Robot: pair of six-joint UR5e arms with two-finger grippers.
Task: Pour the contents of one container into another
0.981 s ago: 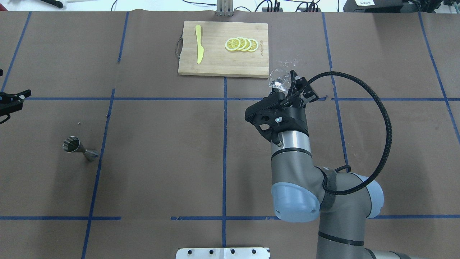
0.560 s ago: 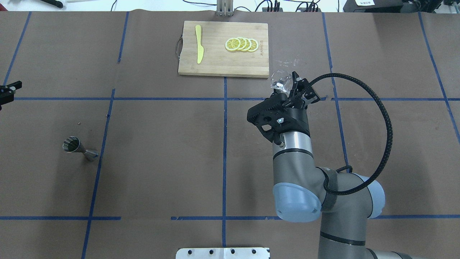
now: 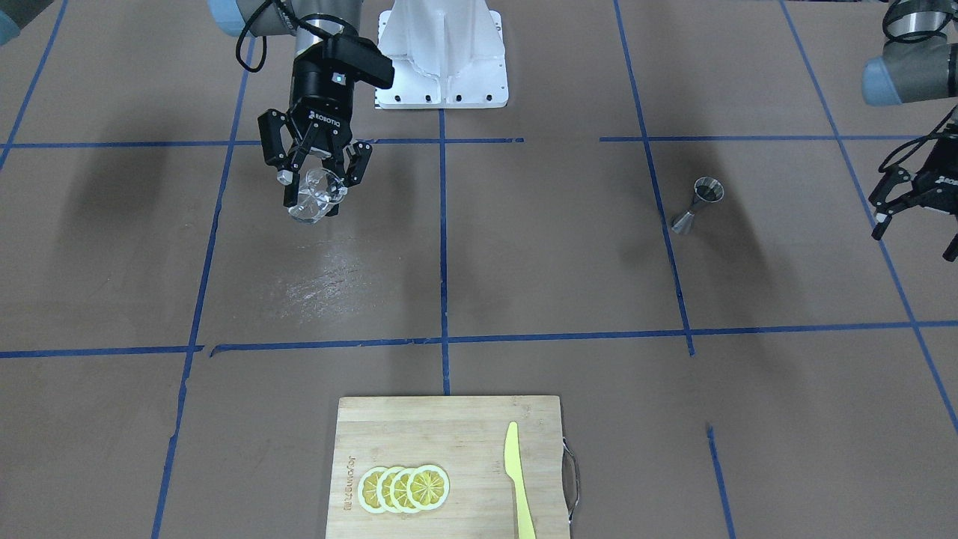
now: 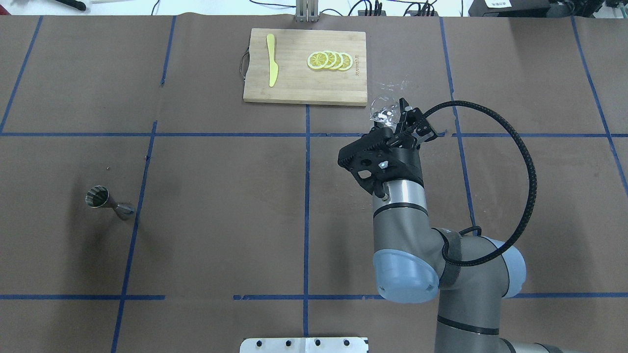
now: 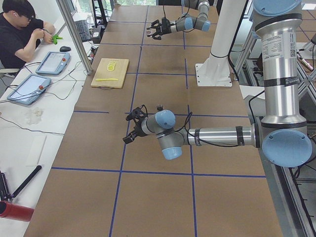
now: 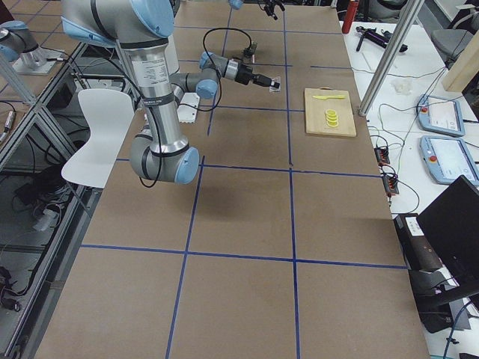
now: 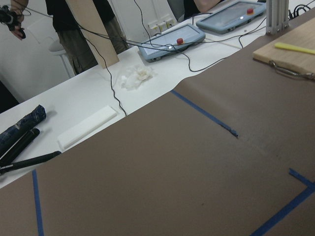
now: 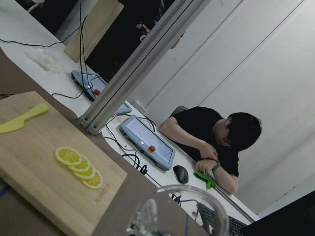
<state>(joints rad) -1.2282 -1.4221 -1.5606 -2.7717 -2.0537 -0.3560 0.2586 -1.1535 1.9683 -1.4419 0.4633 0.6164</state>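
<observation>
- Reference: clock directions follow the overhead view, with 12 o'clock at the counter edge farthest from the robot.
- Right fingers (image 4: 405, 115) (image 3: 287, 191): closed on the glass cup (image 4: 382, 109) (image 3: 313, 203), one finger on each side of its wall.
- Glass cup: held at about 1 o'clock from the counter centre, just off the 4 o'clock corner of the cutting board (image 4: 294, 83). It is tilted, and it appears to be raised off the counter (image 4: 221, 171). The right wrist view shows only part of its clear rim (image 8: 184, 196), at the bottom edge.
- Contents of the cup: cannot be determined.
- Left fingers (image 3: 882, 218): spread apart with nothing between them, out at the 9 o'clock edge of the counter. They are outside the overhead view.
- Steel jigger (image 4: 109, 202) (image 3: 696, 203): stands on the counter at about 8 o'clock, beside a blue tape line (image 4: 142, 166). It is well apart from the cup and from both sets of fingers.
- Cutting board: lies at 12 o'clock. It carries a row of overlapping lemon slices (image 4: 329, 60) and a yellow knife (image 4: 271, 61).
</observation>
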